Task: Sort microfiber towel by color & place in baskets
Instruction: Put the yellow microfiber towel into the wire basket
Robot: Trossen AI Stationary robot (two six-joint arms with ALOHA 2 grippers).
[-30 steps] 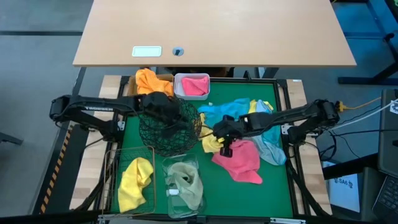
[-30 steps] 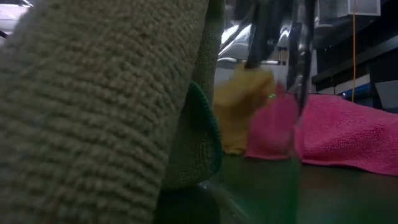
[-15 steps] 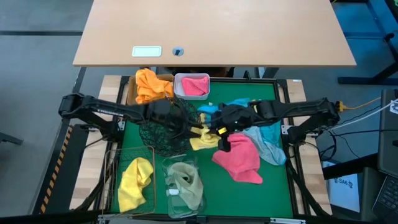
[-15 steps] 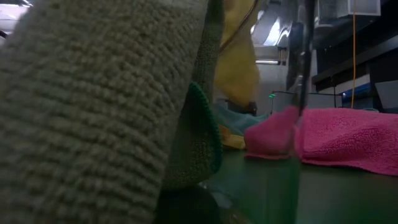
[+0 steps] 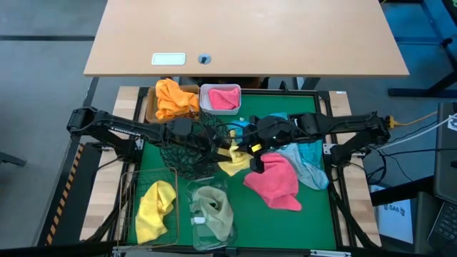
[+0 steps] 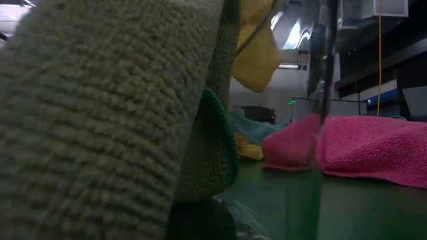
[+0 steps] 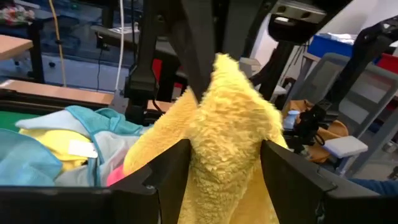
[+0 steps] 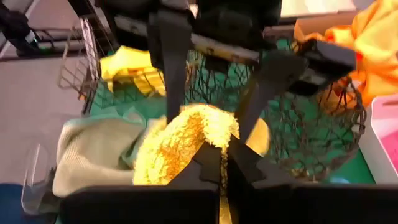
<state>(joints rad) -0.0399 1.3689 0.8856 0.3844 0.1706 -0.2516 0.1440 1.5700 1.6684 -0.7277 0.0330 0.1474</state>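
A yellow towel (image 5: 234, 161) hangs in the air beside the black mesh bowl (image 5: 187, 155), between my two grippers. My right gripper (image 5: 250, 150) is shut on it (image 8: 222, 163). My left gripper (image 5: 222, 149) is open, its two fingers (image 7: 166, 169) standing on either side of the hanging towel (image 7: 227, 137). In the low view the yellow towel (image 6: 257, 55) hangs clear above the table. A pink towel (image 5: 275, 183) and teal towels (image 5: 308, 161) lie on the green mat. My right gripper pinches the yellow towel at its upper bunched end (image 8: 208, 127) between both fingers. It comes from the table's right side, slanting down. The towel is lifted clear and hangs slack below the fingers (image 7: 194, 56). My left gripper has the towel between its open fingers; whether they touch it I cannot tell.
The tan box (image 5: 151, 106) holds an orange towel, the white tub (image 5: 205, 93) a pink one. The wire basket (image 5: 173, 214) holds a yellow towel, the clear tub (image 5: 194, 194) an olive one (image 6: 100, 120), which fills the low view's left.
My right gripper has lifted the yellow towel off the pile and carried it toward the table's left, toward the mesh bowl. The towel now hangs clear of the mat. My left gripper has moved right from over the bowl until its fingers stand around the towel.
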